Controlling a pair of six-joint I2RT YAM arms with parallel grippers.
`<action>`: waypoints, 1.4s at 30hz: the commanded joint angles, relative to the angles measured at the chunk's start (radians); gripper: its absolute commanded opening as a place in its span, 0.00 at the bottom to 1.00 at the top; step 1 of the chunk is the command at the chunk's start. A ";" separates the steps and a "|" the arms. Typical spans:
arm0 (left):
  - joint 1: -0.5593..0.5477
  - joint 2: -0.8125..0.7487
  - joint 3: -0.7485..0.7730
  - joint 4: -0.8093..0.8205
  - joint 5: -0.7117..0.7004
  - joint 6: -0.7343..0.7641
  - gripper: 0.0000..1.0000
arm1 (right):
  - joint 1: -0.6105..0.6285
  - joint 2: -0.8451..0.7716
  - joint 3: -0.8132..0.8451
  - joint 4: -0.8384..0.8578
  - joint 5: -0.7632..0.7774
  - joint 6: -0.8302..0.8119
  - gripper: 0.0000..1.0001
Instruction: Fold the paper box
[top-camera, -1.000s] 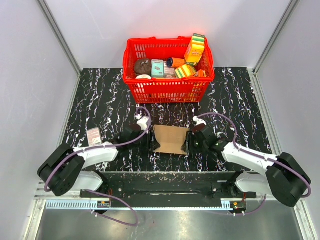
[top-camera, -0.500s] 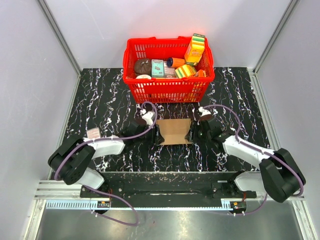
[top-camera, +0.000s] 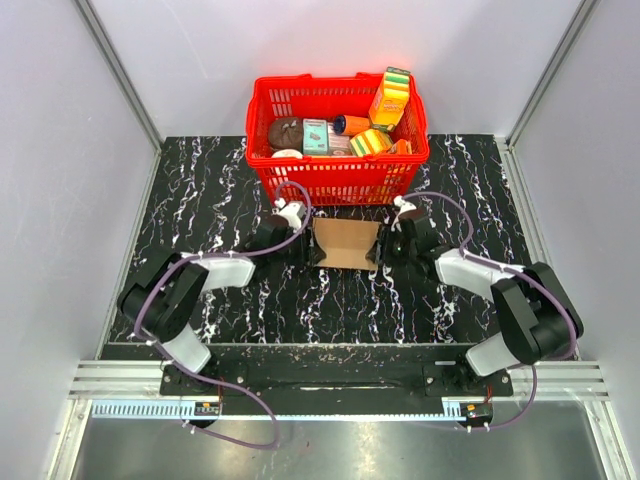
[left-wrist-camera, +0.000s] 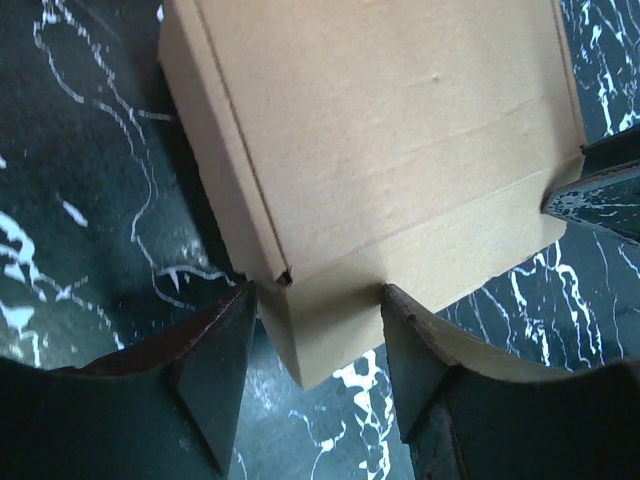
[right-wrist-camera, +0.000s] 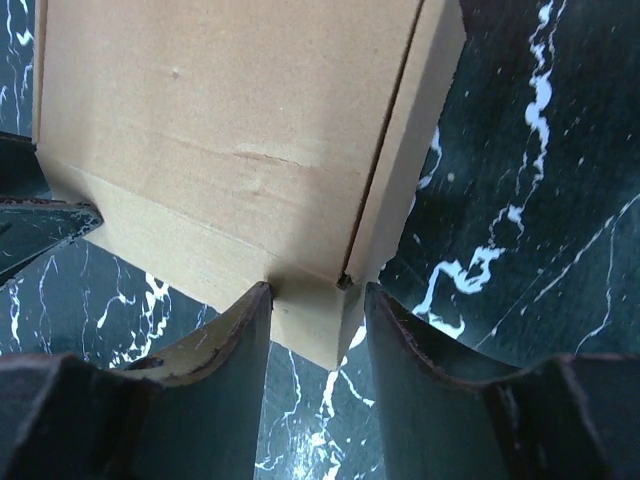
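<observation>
Long axis left to right over black marbled table (top-camera: 200, 200), just beside red plastic basket (top-camera: 300, 182): plain brown flat cardboard box (top-camera: 346, 243); left tool (left-wrist-camera: 318, 295) clamping left end, right tool (right-wrist-camera: 317, 292) clamping right end, equally near

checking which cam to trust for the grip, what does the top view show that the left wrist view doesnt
Only the top view: the basket of packages behind the box, and the right arm. Only the left wrist: the box's corner lying between the fingers of the left tool, plus creases and a small slit; whether it is pinched is unclear. Both: box, left tool, marbled table.
</observation>
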 joint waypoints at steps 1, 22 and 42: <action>0.013 0.047 0.074 0.077 0.043 0.025 0.58 | -0.041 0.044 0.070 0.084 -0.045 -0.039 0.49; 0.049 0.179 0.160 0.149 0.052 0.073 0.58 | -0.112 0.202 0.166 0.193 -0.111 -0.101 0.50; 0.068 0.184 0.158 0.160 0.032 0.123 0.57 | -0.134 0.202 0.140 0.234 -0.116 -0.117 0.58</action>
